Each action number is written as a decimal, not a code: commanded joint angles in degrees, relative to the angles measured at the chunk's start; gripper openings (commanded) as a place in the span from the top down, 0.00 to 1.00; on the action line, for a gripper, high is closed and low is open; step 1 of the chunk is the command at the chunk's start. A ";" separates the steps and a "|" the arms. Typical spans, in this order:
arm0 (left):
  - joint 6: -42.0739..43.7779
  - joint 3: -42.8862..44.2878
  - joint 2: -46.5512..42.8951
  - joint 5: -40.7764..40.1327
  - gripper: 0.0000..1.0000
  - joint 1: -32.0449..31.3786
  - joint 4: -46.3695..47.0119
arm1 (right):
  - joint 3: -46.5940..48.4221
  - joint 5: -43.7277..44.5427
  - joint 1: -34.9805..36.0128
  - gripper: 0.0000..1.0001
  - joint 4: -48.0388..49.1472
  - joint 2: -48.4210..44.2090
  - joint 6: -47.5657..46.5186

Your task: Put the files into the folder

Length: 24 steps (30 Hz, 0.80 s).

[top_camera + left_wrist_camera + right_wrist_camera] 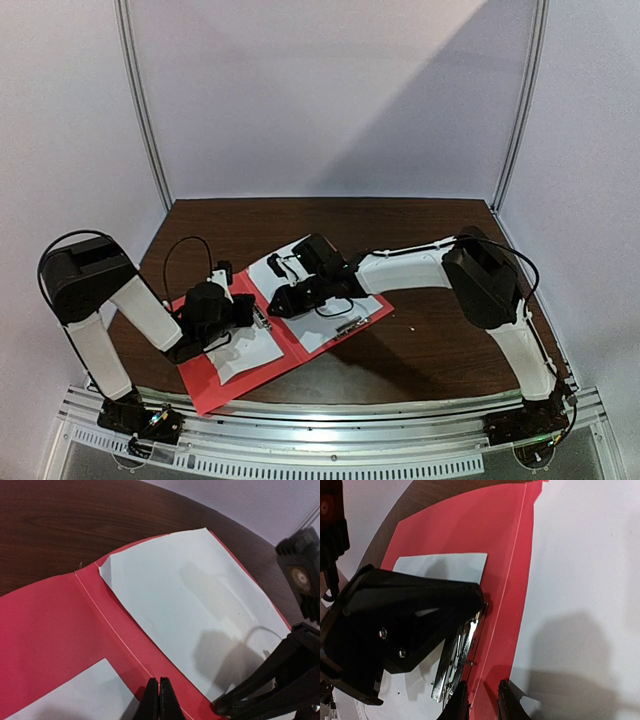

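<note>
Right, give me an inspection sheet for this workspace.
Surface: dark wood table.
Job's things: red folder lies open; large sheet on its right half, small sheet on its left; metal clip by the fold.
Clutter: nothing seen.
Grippers: left gripper fingers shut, by the fold; right gripper fingers slightly open over the fold.
Cables: black cable loops on both arms.
Surroundings: pale walls, metal frame posts.

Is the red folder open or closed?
Open: the folder lies spread flat, centre fold visible, small sheet and large sheet on separate halves.
</note>
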 commanded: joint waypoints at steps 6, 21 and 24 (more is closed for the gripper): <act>3.08 -3.18 6.14 12.59 1.00 -0.85 -12.49 | 1.68 1.39 -1.04 0.81 -8.20 7.05 -1.86; 0.15 -1.44 7.56 14.35 1.00 -4.49 -12.86 | -7.03 -0.17 0.16 0.83 -3.99 1.82 0.40; 0.05 -0.86 8.70 14.80 1.00 -4.59 -13.34 | -5.94 -0.25 0.38 0.86 -4.26 3.34 0.94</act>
